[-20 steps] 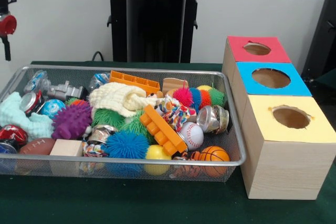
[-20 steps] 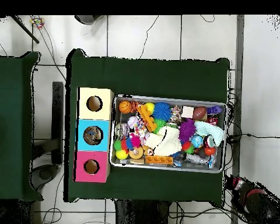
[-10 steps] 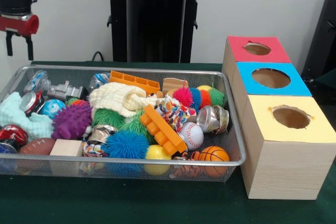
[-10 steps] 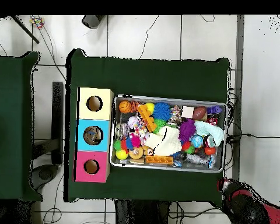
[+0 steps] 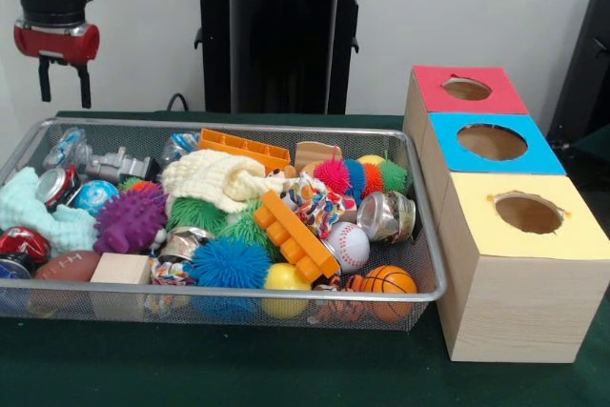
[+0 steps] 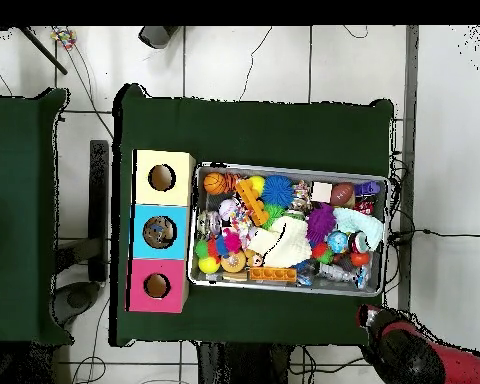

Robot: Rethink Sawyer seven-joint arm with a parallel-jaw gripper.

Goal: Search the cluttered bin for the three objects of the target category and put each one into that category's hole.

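Toys pile over one another in the wire bin [image 5: 419,235], many half hidden. The gripper [image 5: 63,83] hangs above the bin's far left corner, fingers spread, empty.

Wire bin [image 5: 424,235] crammed with toys; beside it three holed boxes [image 5: 515,264].

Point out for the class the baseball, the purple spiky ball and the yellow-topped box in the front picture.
baseball [image 5: 350,244]: front view, on its white face beside the red stitching.
purple spiky ball [image 5: 131,219]: front view, middle of its spiky body.
yellow-topped box [image 5: 479,226]: front view, on the yellow top left of the hole.
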